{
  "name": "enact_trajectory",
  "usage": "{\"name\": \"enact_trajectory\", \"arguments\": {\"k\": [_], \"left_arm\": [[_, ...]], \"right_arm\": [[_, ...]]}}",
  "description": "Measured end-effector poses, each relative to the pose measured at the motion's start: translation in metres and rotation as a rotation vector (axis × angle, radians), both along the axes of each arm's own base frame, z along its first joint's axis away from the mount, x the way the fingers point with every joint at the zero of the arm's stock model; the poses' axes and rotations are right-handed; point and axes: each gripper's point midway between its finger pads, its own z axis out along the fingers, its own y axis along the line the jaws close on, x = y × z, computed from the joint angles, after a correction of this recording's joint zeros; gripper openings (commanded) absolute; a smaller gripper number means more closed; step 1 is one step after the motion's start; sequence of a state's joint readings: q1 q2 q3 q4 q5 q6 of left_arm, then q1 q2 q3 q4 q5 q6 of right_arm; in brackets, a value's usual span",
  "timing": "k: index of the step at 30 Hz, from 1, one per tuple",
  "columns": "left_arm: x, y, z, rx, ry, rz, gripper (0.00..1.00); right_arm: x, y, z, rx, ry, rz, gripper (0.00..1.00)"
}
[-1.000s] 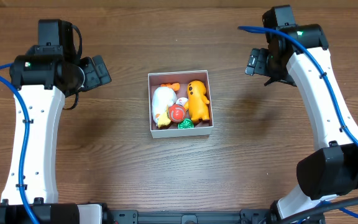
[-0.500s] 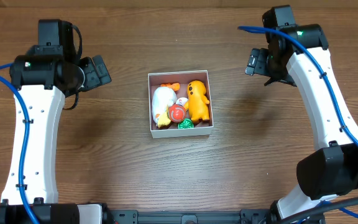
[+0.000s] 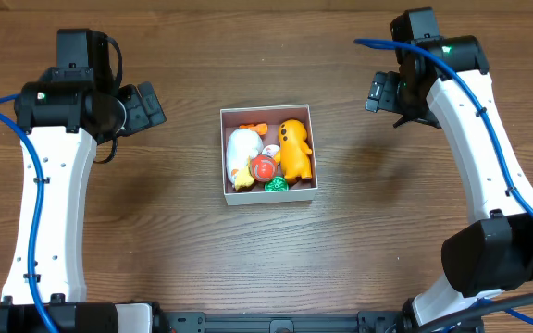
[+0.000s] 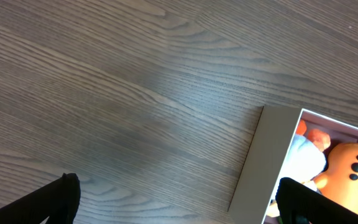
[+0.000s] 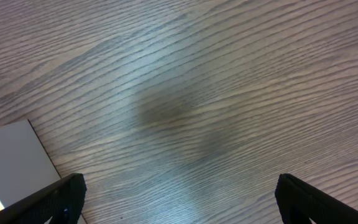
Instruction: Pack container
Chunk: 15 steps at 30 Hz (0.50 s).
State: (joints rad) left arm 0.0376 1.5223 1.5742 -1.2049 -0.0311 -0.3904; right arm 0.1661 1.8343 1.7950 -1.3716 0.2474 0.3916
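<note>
The container (image 3: 267, 111), a white square box with a pink inside, stands at the table's middle. In it lie a white plush toy (image 3: 241, 153), an orange toy (image 3: 295, 150), a red ball (image 3: 264, 168) and a small green piece (image 3: 276, 185). My left gripper (image 3: 146, 106) hangs open to the box's upper left, nothing between its fingers. In the left wrist view the left gripper (image 4: 180, 204) spans bare wood and the container wall (image 4: 257, 162). My right gripper (image 3: 380, 92) is open and empty, up and to the right of the box. In the right wrist view the right gripper (image 5: 182, 200) is over wood beside a container corner (image 5: 8, 158).
The dark wooden table (image 3: 155, 240) stretches all round the box. Both white arms with blue cables (image 3: 35, 185) rise from the front edge along the left and right sides.
</note>
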Motion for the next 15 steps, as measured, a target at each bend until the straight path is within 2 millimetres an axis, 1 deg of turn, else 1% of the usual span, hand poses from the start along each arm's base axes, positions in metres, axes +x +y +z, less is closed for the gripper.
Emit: {"name": "enact_trajectory", "arguments": {"k": [4, 6, 7, 9, 12, 13, 15], "left_arm": [[0.000, 0.000, 0.000, 0.000, 0.000, 0.000, 1.00], [0.000, 0.000, 0.000, 0.000, 0.000, 0.000, 1.00], [0.000, 0.000, 0.000, 0.000, 0.000, 0.000, 1.00], [0.000, 0.000, 0.000, 0.000, 0.000, 0.000, 1.00], [0.000, 0.000, 0.000, 0.000, 0.000, 0.000, 1.00], [0.000, 0.000, 0.000, 0.000, 0.000, 0.000, 1.00], [0.000, 0.000, 0.000, 0.000, 0.000, 0.000, 1.00]], "right_arm": [[0.000, 0.000, 0.001, 0.001, -0.004, 0.000, 1.00], [-0.001, 0.002, 0.006, 0.003, -0.017, 0.005, 1.00], [-0.003, 0.003, 0.012, 0.006, -0.033, 0.009, 1.00], [-0.008, 0.010, 0.031, 0.014, -0.085, 0.028, 1.00], [-0.024, 0.027, 0.073, 0.039, -0.201, 0.083, 1.00], [-0.034, 0.037, 0.092, 0.056, -0.256, 0.116, 1.00], [-0.051, 0.049, 0.119, 0.082, -0.334, 0.163, 1.00]]}}
